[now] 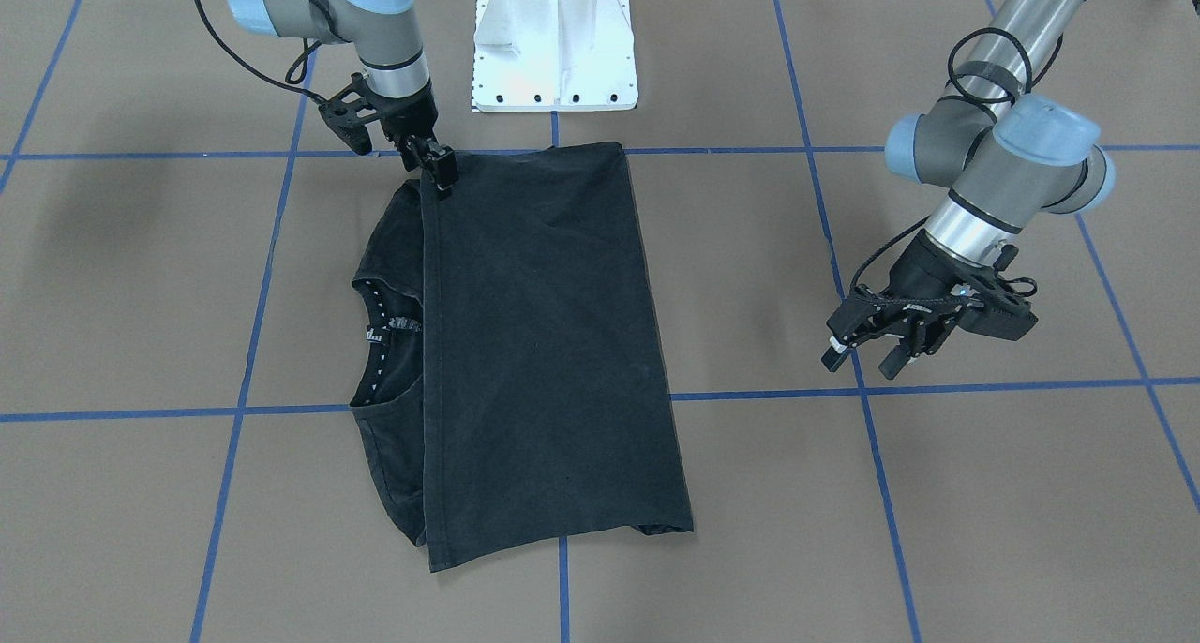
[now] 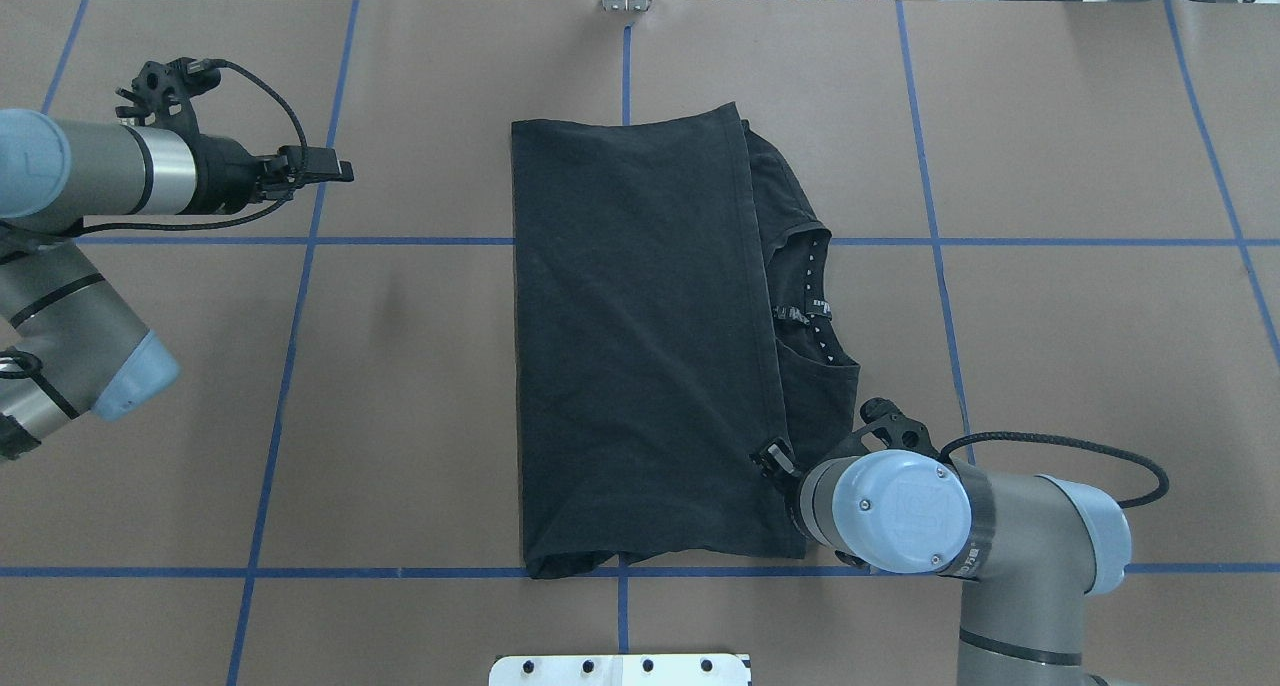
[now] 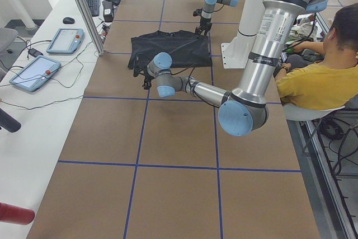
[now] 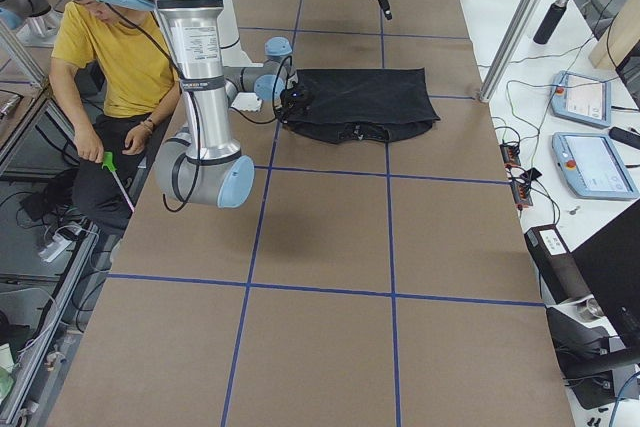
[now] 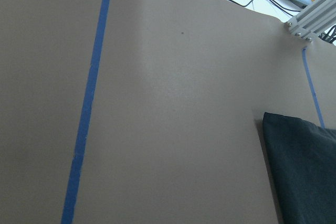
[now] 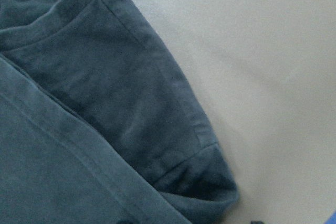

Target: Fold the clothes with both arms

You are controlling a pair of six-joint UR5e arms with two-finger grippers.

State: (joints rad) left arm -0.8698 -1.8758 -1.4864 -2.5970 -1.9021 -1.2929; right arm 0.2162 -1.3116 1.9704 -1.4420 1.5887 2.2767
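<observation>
Black cotton, the T-shirt [image 2: 640, 346] lies flat at the middle of the brown table [image 2: 400, 416], folded over itself. In the overhead view its hem edge runs from twelve to six o'clock, and the collar [image 2: 818, 301] shows at its three o'clock side. The right gripper [image 2: 775, 459] is down at the folded layer's corner, at the shirt's five o'clock. Its fingers stand apart, not yet pinching the cloth. The left gripper [image 2: 340, 171] hangs over bare table at the shirt's ten o'clock, well apart from it, fingers spread and holding nothing.
</observation>
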